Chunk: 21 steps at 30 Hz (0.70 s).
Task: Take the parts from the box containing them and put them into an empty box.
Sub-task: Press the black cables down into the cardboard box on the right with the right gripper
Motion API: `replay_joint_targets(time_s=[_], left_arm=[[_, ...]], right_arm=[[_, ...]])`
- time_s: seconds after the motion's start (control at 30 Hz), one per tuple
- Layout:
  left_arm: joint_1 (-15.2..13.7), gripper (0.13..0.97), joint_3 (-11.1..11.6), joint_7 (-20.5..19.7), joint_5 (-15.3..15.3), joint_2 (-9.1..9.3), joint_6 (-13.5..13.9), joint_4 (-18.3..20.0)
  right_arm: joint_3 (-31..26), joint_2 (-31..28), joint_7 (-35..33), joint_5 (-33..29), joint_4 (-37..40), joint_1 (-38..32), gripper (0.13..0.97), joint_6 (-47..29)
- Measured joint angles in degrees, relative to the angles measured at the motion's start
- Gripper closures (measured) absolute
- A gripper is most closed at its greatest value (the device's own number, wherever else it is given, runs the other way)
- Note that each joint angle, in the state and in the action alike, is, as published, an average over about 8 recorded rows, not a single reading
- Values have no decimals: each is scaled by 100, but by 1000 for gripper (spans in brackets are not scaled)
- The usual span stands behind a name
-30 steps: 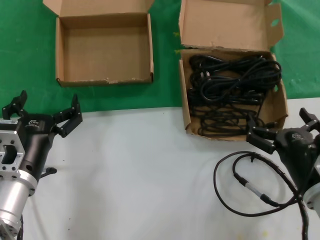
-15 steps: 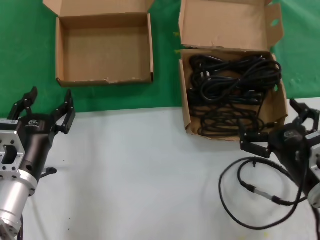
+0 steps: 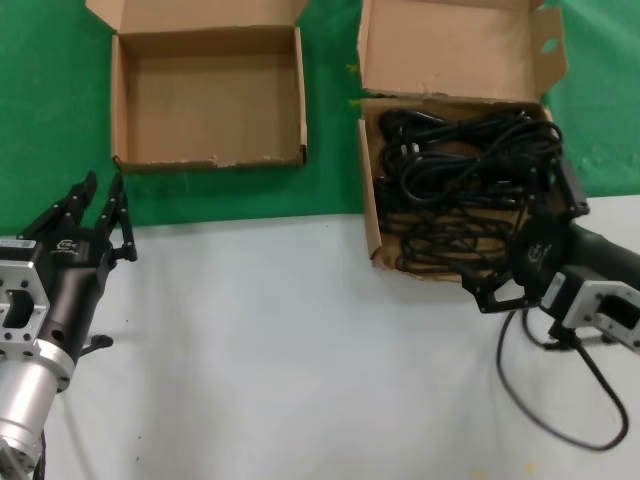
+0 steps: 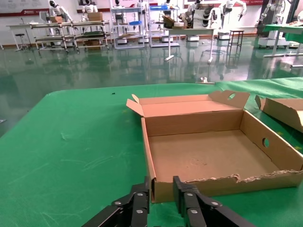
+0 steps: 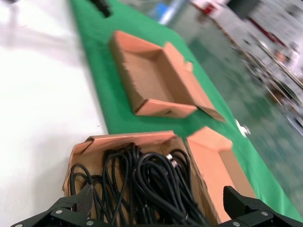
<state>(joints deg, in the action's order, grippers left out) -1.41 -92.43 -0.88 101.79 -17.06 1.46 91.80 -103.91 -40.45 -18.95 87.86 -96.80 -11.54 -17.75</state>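
Observation:
The black power cords (image 3: 460, 170) lie tangled in the larger cardboard box (image 3: 367, 190), whose tall notched flap (image 3: 450, 50) stands behind them. The smaller squarish box (image 3: 210, 100) sits empty at the far left. My right gripper (image 3: 528, 243) is wide open, hovering over the larger box's near right corner with nothing between its jaws. The right wrist view shows the cords (image 5: 151, 184) just beyond that gripper (image 5: 160, 201). My left gripper (image 3: 100, 205) is over the table's green edge, just short of the empty box's near left corner (image 4: 208, 156). It is empty, with its jaws a narrow gap apart.
A thicker black cable (image 3: 560, 400) loops on the white table by my right arm. Green cloth (image 3: 250, 195) covers the far half of the table under both boxes. White tabletop (image 3: 300, 350) lies between the arms.
My right gripper has moved forward from the white table to over the larger box's near right corner and turned. My left gripper's jaws have narrowed from wide open. The cable loop has shifted right.

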Motion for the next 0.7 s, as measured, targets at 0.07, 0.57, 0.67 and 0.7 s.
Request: replay_joint_targets(time_s=[0.07, 0.57, 0.67, 0.7], left_arm=[[0, 822, 0, 0, 0, 0, 0, 0], [0, 932, 0, 0, 0, 0, 0, 0], [0, 941, 0, 0, 0, 0, 0, 0], [0, 944, 0, 0, 0, 0, 0, 0]], right_arm=[[-99, -113, -21, -239, 21, -240, 129, -220], [-761, -58, 157, -2211, 524, -1806, 130, -1542], [-792, 48, 201, -2502, 577, -1948, 131, -1631], [-790, 81, 225, -2589, 580, -1978, 131, -1651]])
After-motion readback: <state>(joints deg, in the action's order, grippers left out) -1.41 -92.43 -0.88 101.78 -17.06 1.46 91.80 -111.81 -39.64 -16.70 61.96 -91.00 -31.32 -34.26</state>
